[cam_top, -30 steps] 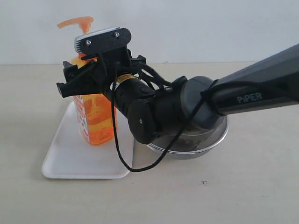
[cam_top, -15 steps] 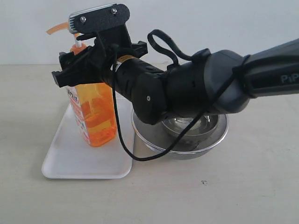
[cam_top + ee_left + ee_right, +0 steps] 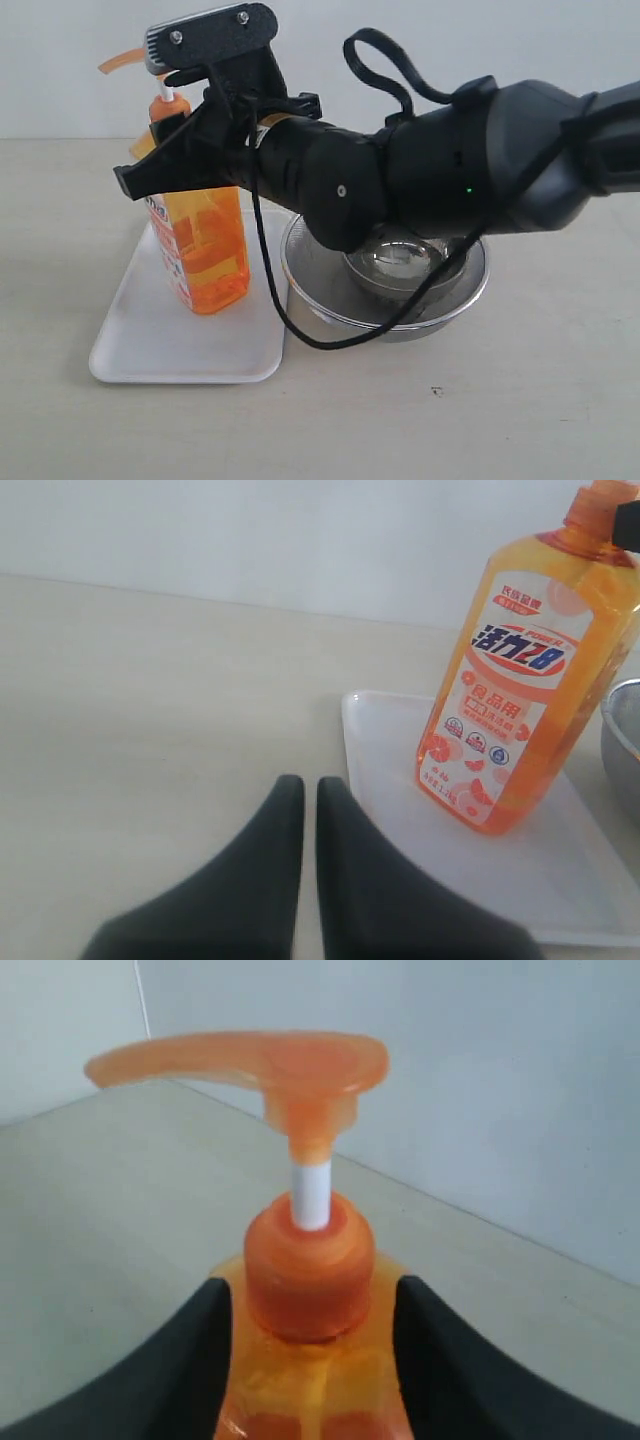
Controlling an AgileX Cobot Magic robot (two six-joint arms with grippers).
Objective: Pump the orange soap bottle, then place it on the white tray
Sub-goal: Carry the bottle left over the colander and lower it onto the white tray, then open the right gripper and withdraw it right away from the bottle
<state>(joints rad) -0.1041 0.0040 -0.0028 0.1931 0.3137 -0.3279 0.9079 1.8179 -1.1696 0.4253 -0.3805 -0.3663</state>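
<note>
The orange soap bottle (image 3: 205,250) stands upright on the white tray (image 3: 150,350), at the tray's right half. My right gripper (image 3: 130,180) reaches across from the right at the bottle's shoulder, under the pump head. In the right wrist view the raised pump head (image 3: 300,1070) sits on its white stem, and the two black fingers (image 3: 200,1360) are in front of the shoulder, not gripping it. The left wrist view shows the bottle (image 3: 520,690) on the tray (image 3: 390,750) ahead of my left gripper (image 3: 302,785), which is shut, empty and low over the table.
A steel bowl (image 3: 400,300) with a smaller bowl (image 3: 400,262) inside it stands just right of the tray, under my right arm. A black cable loops down from that arm over the bowl's rim. The bowl's edge (image 3: 625,730) shows beside the bottle.
My right gripper has risen from the bottle's neck area and tilted, and its fingers are drawing together as they back away from the bottle. The bottle has stayed on the tray.
</note>
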